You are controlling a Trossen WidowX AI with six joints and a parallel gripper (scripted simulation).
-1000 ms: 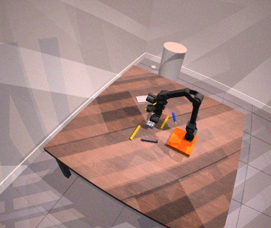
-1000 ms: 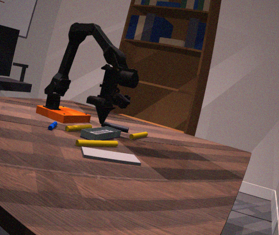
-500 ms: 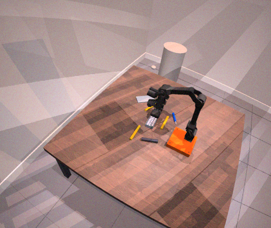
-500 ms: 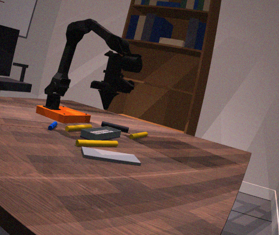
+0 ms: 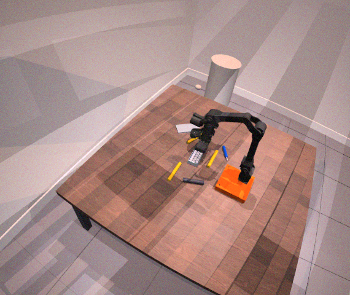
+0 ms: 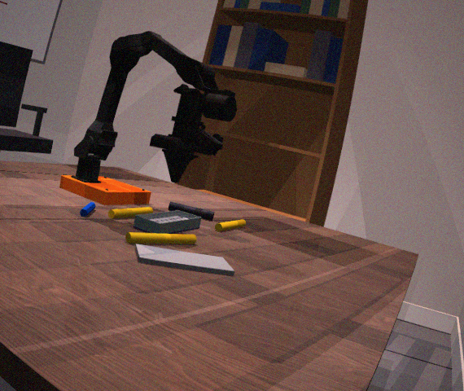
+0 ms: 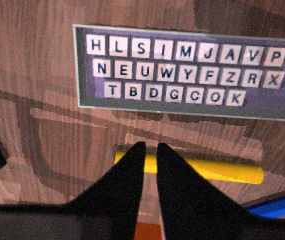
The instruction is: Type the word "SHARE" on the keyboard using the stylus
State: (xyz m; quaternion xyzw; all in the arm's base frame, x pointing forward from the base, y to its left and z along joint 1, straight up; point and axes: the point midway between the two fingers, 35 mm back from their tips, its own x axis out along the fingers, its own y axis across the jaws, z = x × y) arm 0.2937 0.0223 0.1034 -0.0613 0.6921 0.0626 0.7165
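Observation:
The small keyboard (image 5: 195,157) lies on the wooden desk, with white lettered keys on a dark plate; it also shows in the exterior view (image 6: 166,221) and at the top of the wrist view (image 7: 189,70). A blue pen-shaped stylus (image 5: 225,152) lies on the desk beside it, and shows in the other views (image 6: 87,208) (image 7: 274,207). My gripper (image 7: 150,149) (image 6: 177,174) hangs well above the desk, next to the keyboard and over a yellow stick (image 7: 207,169). Its fingers stand nearly together with a thin slit. I see the yellow stick on the desk through the slit, nothing held.
Two more yellow sticks (image 5: 174,170) (image 5: 191,139), a dark cylinder (image 5: 193,181) and a flat grey slab (image 5: 186,128) lie around the keyboard. The arm's orange base (image 5: 234,186) stands close by. A grey cylinder (image 5: 223,79) stands on the floor beyond the desk.

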